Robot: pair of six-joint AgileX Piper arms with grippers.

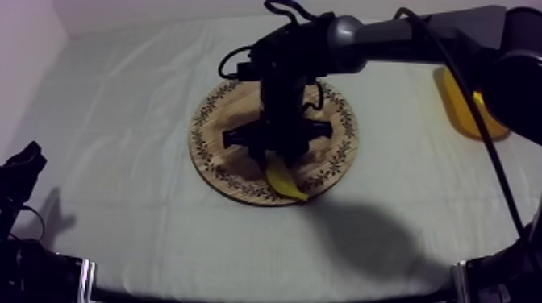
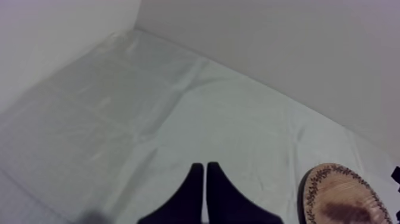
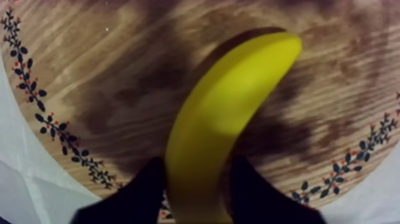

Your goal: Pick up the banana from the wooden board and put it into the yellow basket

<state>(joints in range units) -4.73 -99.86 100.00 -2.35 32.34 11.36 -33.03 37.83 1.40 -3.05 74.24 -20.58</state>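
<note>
Right end effector [image 3: 196, 182] is closing around banana [image 3: 232, 107] at board's [image 1: 216, 121] near edge, banana's long axis running near-right away from it.

The right arm [image 1: 403, 32] is built of a grey, tube-shaped link that ends in a rounded joint of lighter grey. Beyond that joint every part is matte black and blocky. A bulky black housing is seen at the far right. The right gripper's fingers [image 3: 140, 190] are plain black with rounded ends. The left gripper [image 2: 205, 170] is made of two smooth black fingers, broad at the base and tapered to narrow tips. The left arm [image 1: 22, 173] is black throughout.
</note>
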